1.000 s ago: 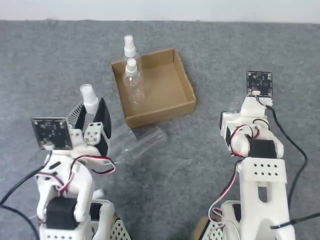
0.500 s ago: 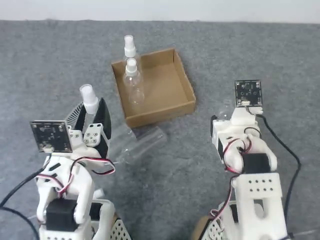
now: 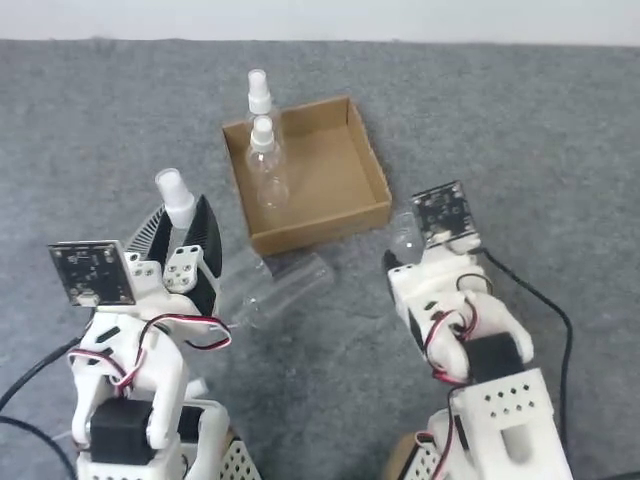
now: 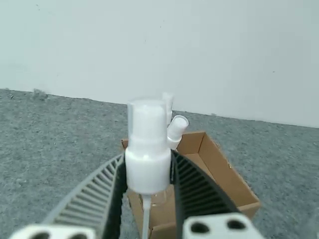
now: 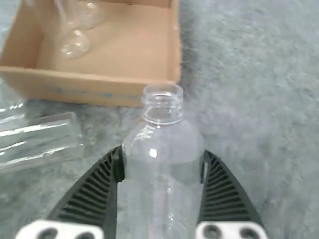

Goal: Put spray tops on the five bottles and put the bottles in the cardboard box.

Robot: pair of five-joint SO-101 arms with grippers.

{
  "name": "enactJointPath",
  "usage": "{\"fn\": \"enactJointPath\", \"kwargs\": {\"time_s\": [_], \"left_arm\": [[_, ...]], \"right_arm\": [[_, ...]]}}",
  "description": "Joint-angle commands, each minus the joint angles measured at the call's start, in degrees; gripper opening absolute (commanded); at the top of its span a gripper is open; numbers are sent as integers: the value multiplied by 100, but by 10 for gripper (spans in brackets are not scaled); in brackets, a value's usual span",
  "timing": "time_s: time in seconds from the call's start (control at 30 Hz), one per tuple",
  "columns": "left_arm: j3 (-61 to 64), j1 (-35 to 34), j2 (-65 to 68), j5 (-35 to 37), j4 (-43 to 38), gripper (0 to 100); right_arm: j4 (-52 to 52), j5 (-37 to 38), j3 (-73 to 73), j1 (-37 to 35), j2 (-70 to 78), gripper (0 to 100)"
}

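Observation:
My left gripper (image 3: 181,226) is shut on a white spray top (image 3: 176,196), held upright above the table's left side; its fingers clamp the spray top (image 4: 147,149) at the collar. My right gripper (image 5: 162,160) is shut on a clear bottle (image 5: 160,144) with an open neck, and this bottle (image 3: 405,232) sits just right of the cardboard box (image 3: 330,222). Two bottles with spray tops (image 3: 266,160) are at the box's left side. Bottles without tops (image 3: 282,284) lie on the carpet in front of the box.
Grey carpet covers the table, with open room to the right of the box and behind it. The lying bottles (image 5: 35,140) rest between the two arms, close to the box's front wall (image 5: 94,88).
The right arm has swung left with its bottle, ending closer to the box's right front corner. The left arm has barely moved and still holds the spray top.

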Motion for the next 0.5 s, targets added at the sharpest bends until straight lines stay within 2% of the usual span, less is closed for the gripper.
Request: {"fn": "enactJointPath", "kwargs": {"time_s": [0.0,0.37,0.47], "left_arm": [[-92,35,-79,79,26,58],[-356,35,-79,325,-9,33],[-365,35,-79,325,-26,33]], "right_arm": [[-101,229,44,-330,-391,96],[-101,308,492,-1059,-1130,101],[-101,615,624,-1262,-1288,99]]}}
